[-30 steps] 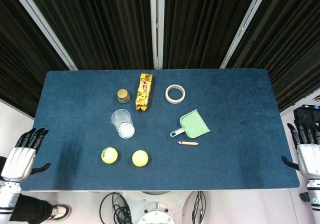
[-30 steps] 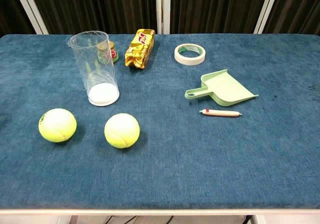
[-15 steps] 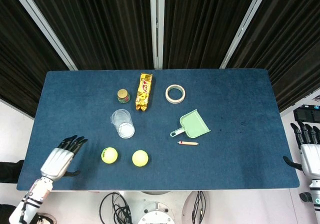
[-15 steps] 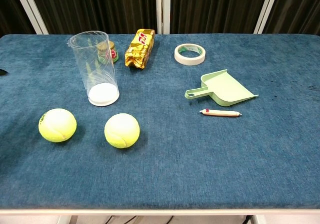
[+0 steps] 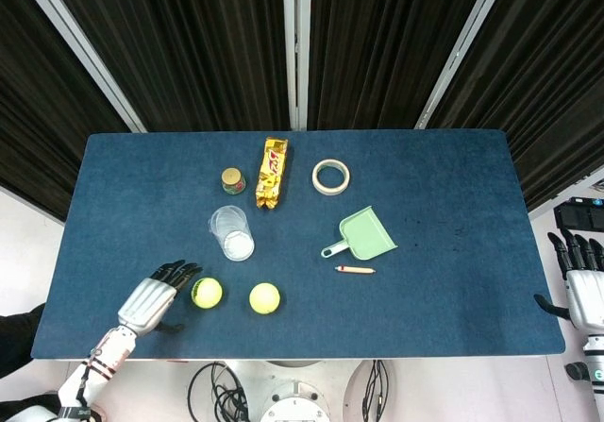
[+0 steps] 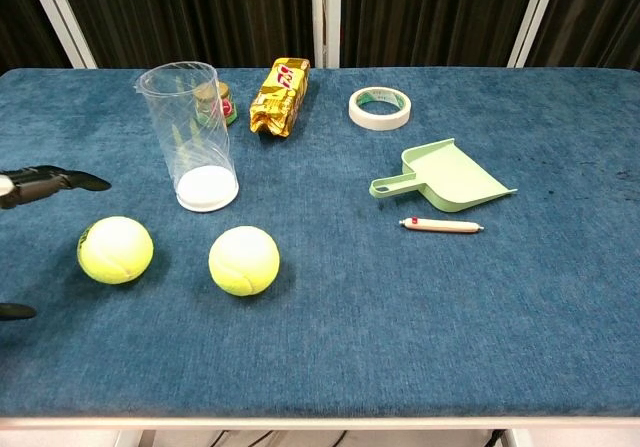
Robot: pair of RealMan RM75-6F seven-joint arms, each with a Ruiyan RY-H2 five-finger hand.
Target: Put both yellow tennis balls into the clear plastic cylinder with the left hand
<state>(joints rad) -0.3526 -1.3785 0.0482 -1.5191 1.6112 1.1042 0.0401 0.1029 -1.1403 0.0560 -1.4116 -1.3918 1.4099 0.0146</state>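
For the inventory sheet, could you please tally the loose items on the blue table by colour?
Yellow: 2 tennis balls
Clear: 1 cylinder
Gold: 1 snack packet
Green: 1 dustpan
Cream: 1 tape roll
Other: 1 small jar, 1 pen
Total: 8

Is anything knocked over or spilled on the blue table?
Nothing stands out. The clear plastic cylinder stands upright and empty, both tennis balls sit on the cloth, and the dustpan, pen and tape roll lie flat.

Two yellow tennis balls (image 6: pixel 116 250) (image 6: pixel 244 260) near upright clear cylinder (image 6: pixel 192 135)
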